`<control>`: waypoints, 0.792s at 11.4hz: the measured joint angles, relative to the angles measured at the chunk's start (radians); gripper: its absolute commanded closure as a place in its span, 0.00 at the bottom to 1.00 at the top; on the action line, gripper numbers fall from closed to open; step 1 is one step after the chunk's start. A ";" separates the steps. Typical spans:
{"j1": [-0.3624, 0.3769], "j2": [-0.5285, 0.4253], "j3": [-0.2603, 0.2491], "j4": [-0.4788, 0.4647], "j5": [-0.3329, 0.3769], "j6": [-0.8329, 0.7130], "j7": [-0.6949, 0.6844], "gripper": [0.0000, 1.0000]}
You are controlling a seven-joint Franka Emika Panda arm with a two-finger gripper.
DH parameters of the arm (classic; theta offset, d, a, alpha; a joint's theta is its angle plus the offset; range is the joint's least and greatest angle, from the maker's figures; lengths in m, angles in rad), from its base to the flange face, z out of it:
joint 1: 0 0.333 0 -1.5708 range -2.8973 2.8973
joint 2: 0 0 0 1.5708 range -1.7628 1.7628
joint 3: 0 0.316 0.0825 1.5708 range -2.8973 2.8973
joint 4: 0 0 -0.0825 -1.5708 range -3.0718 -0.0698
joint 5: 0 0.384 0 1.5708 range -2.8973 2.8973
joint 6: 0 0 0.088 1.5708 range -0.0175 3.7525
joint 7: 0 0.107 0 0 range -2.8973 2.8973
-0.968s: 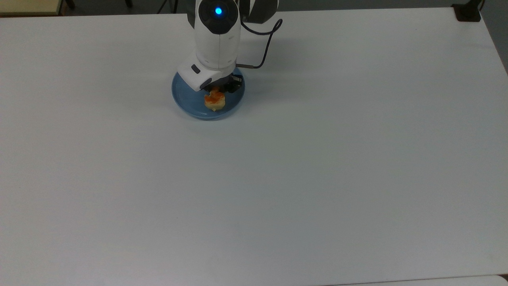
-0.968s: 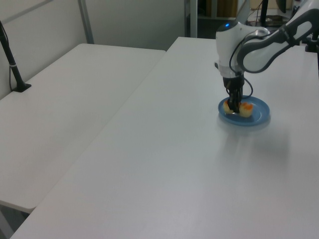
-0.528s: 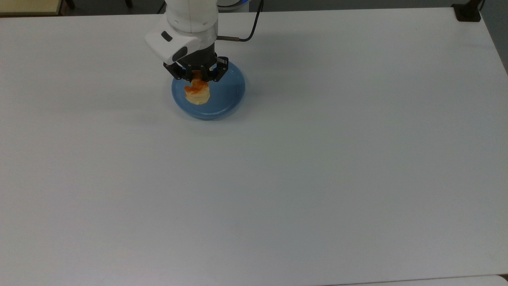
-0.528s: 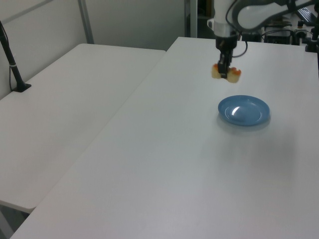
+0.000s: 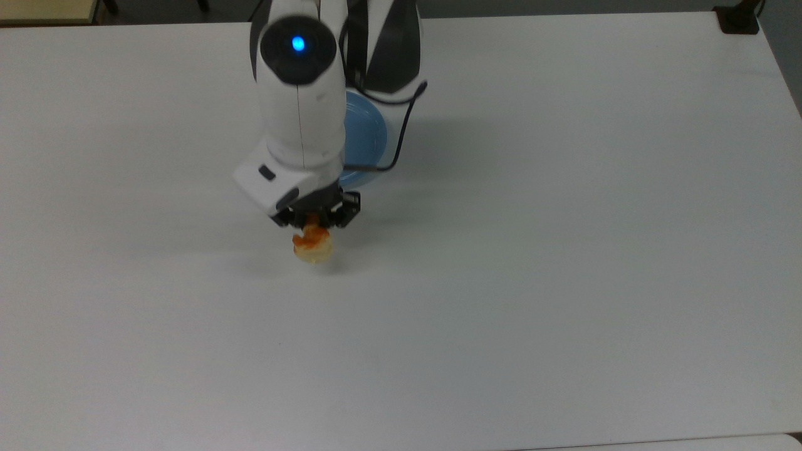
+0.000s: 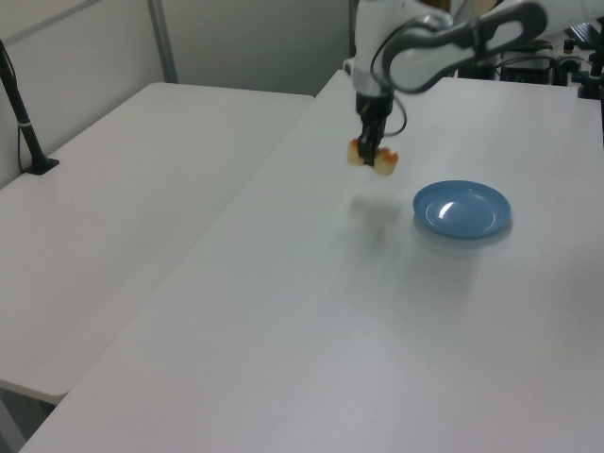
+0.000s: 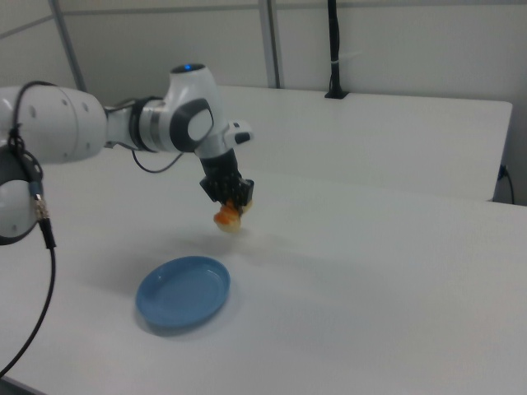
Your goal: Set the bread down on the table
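My gripper (image 5: pixel 311 235) (image 6: pixel 372 159) (image 7: pixel 232 207) is shut on the bread (image 5: pixel 312 246) (image 6: pixel 374 158) (image 7: pixel 227 219), a pale-tan piece with orange glaze on top. The bread hangs in the air above the white table (image 5: pixel 501 282) (image 6: pixel 311 311) (image 7: pixel 370 263), and its shadow falls on the tabletop below. In the left view it hangs to the left of the blue plate (image 6: pixel 461 209); in the right view it is beyond the plate (image 7: pixel 184 290). The plate (image 5: pixel 368 134) is bare and partly covered by my arm in the top view.
A second white table (image 6: pixel 123 198) adjoins on the left view's left, with a black pole (image 6: pixel 21 113) standing on it. A black cable (image 5: pixel 401 134) loops from my wrist over the plate. A black mount (image 5: pixel 738 19) sits at the top view's far right corner.
My gripper lifted the bread off the blue plate, then carried it away from the plate toward the top view's bottom. The plate stayed in place, now bare.
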 measured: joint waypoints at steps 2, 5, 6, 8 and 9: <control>0.004 0.090 0.000 0.017 0.000 0.073 0.000 0.62; 0.028 0.132 0.001 0.026 -0.017 0.095 0.000 0.00; 0.028 0.132 0.001 0.026 -0.017 0.095 0.000 0.00; 0.027 0.125 0.001 0.037 -0.017 0.095 0.006 0.00; 0.026 0.095 -0.002 0.044 -0.016 0.094 0.015 0.00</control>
